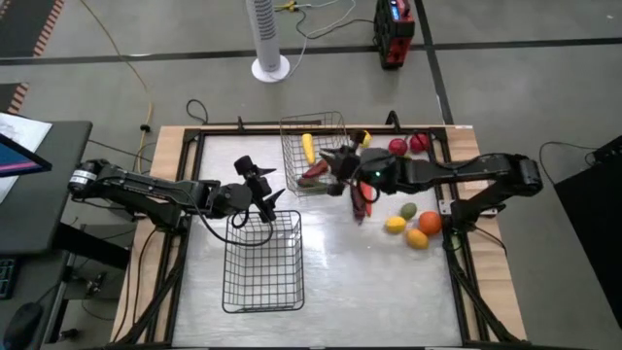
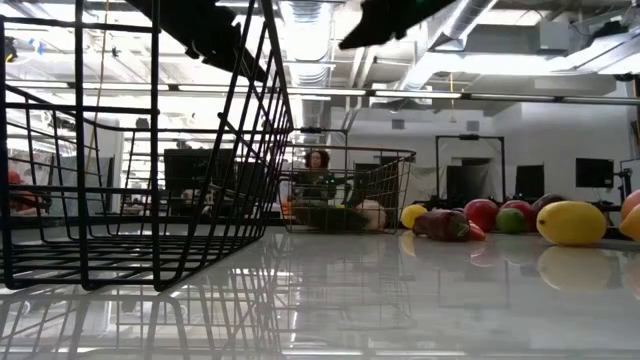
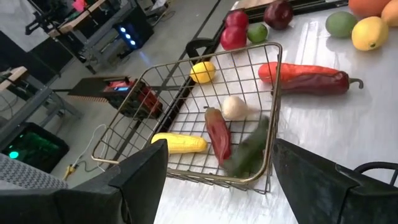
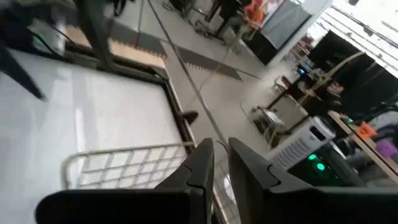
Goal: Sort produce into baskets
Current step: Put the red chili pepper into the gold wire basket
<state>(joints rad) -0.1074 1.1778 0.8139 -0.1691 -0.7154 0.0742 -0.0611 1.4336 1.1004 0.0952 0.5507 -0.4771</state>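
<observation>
Right of centre on the worktop [image 1: 389, 282], the right pincer [image 1: 342, 160], fingers nearly closed and gripping nothing, is hovering at the upper basket [image 1: 313, 131]; the red pepper [image 1: 362, 197] is lying lengthwise just below it, nearer this arm.

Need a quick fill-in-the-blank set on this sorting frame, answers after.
1. The dark near basket is ___.
2. The garlic lies ___ the far basket.
3. The long red pepper lies ___ both baskets.
4. The left pincer is ___, gripping nothing.
Missing: empty; inside; outside; open.
</observation>
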